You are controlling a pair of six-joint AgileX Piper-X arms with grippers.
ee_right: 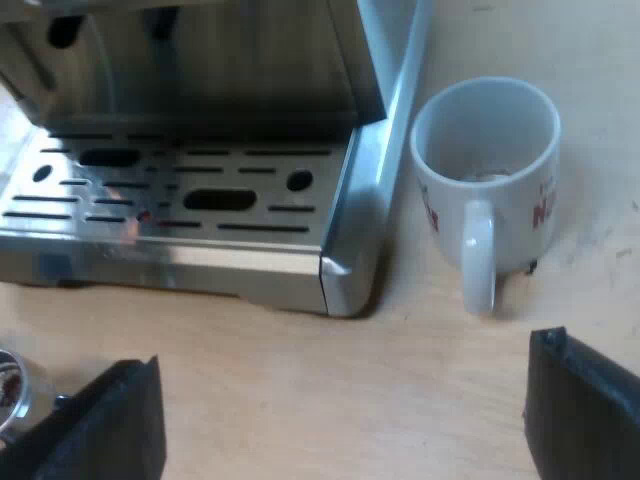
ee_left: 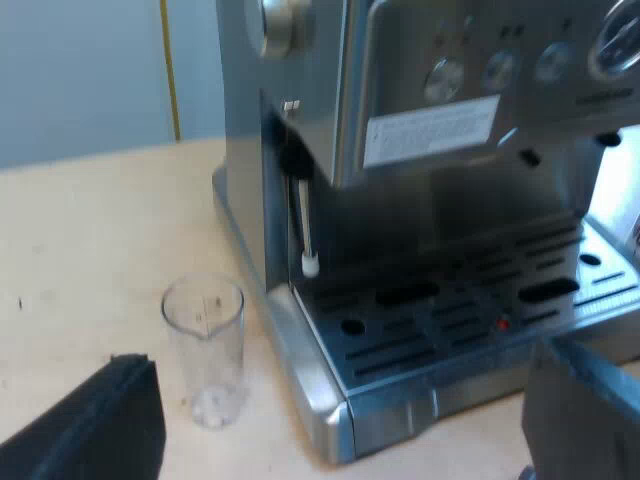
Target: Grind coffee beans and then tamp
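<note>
The espresso machine [ee_left: 450, 150] stands close ahead, its steam wand [ee_left: 305, 225] hanging over the slotted drip tray [ee_left: 470, 320]. A clear measuring glass [ee_left: 205, 345] stands upright on the table beside the machine's corner. My left gripper [ee_left: 340, 390] is open just short of that corner, with nothing between its fingers [ee_left: 95, 425]. My right gripper [ee_right: 347, 365] is open low over the table before the drip tray [ee_right: 180, 195], holding nothing. A white mug [ee_right: 490, 180] with red lettering stands upright beside the tray's other corner, handle toward me.
A round metal rim [ee_right: 15, 385] with brown inside, perhaps the holder's basket, lies on the table by one right fingertip [ee_right: 110, 420]. Light wooden tabletop [ee_left: 90, 240] stretches beyond the measuring glass. A pale wall with a yellow strip [ee_left: 170, 70] rises behind.
</note>
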